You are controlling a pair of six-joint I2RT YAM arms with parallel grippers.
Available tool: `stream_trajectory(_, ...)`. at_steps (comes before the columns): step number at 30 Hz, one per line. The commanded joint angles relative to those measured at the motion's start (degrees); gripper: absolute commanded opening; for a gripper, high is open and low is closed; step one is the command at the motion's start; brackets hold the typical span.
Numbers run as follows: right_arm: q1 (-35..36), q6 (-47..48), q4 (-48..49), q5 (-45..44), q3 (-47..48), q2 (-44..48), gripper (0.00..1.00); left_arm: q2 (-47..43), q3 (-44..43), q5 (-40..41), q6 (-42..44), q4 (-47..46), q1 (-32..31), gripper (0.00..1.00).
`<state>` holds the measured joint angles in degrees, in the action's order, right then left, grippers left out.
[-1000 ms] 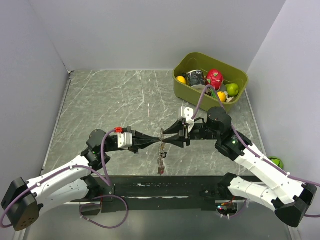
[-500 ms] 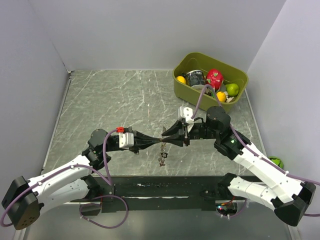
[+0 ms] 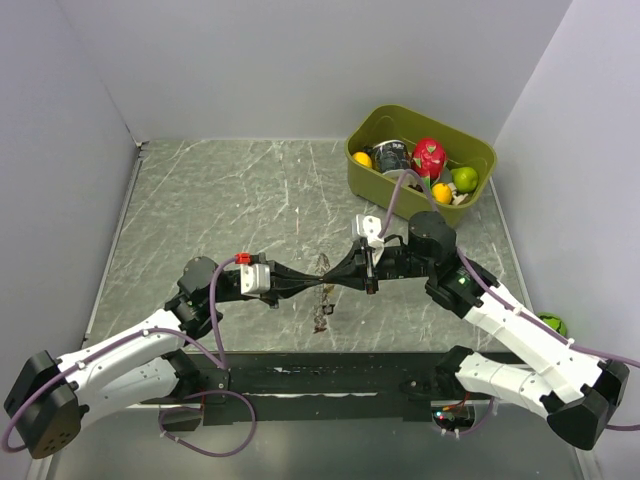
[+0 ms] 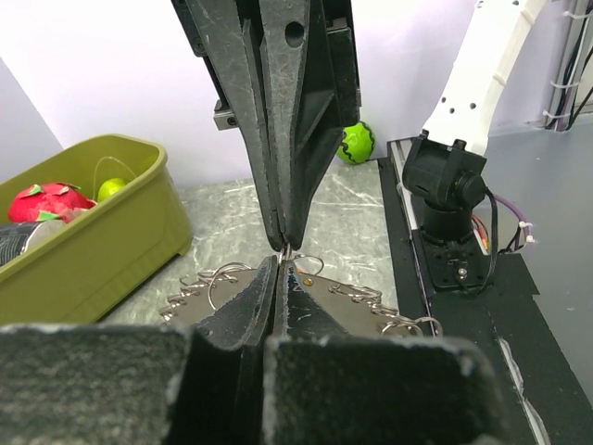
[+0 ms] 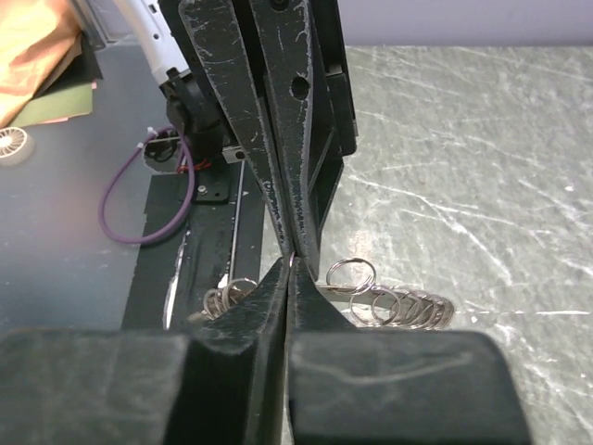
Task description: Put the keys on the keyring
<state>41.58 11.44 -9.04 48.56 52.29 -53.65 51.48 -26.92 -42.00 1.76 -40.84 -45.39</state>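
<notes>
The keyring (image 3: 322, 308) hangs between my two grippers over the middle of the marble table. My left gripper (image 3: 318, 287) and right gripper (image 3: 331, 285) meet tip to tip, both shut on its thin wire. In the left wrist view my left gripper (image 4: 283, 266) pinches the wire. Several small silver rings (image 4: 222, 283) fan out behind the tips, and the right gripper's fingers (image 4: 296, 139) come down from above. In the right wrist view my right gripper (image 5: 290, 266) is shut the same way, with rings (image 5: 398, 306) beside it. The black- and yellow-capped keys are out of view.
An olive bin (image 3: 482, 152) with fruit and a can stands at the back right, also in the left wrist view (image 4: 93, 241). A green ball (image 3: 549, 324) lies off the table's right edge. A black strip (image 3: 300, 372) runs along the near edge.
The hanging keyring has drawn upward and dangles shorter than one second ago. The left gripper stays shut, the right gripper has closed from partly open, and the right arm has shifted slightly left.
</notes>
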Motion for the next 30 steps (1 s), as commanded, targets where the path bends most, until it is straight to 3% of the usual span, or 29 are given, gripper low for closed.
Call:
stream_trajectory(1, -0.2, 1.0, -1.1, -0.6, 2.3, -1.0, 0.00, -0.2, -3.3, -0.2, 0.6, -5.3, -0.2, 0.01)
stream_trajectory(18, -0.2, -1.4, 1.8, -6.6, 0.2, -1.2, 0.00, 4.0, -5.2, 3.3, 3.4, -1.5, -0.2, 0.01)
stream_trajectory(21, -0.3, -2.5, 2.7, -10.8, -1.2, 1.9, 0.28, 5.6, -5.7, 2.8, 3.7, -2.1, -0.2, 0.01)
stream_trajectory(22, -0.3, -2.8, 3.6, -13.3, -2.7, 2.8, 0.50, 6.8, -6.0, 2.6, 4.0, -2.1, -0.2, 0.01)
stream_trajectory(25, -0.4, -4.2, 5.3, -17.1, -4.8, 5.7, 0.68, 9.2, -7.2, 1.9, 3.6, -2.8, -0.2, 0.01)
stream_trajectory(30, -0.6, -6.1, 6.2, -23.2, -7.0, 10.0, 0.81, 13.7, -8.9, 1.7, 3.3, -4.9, -0.2, 0.01)
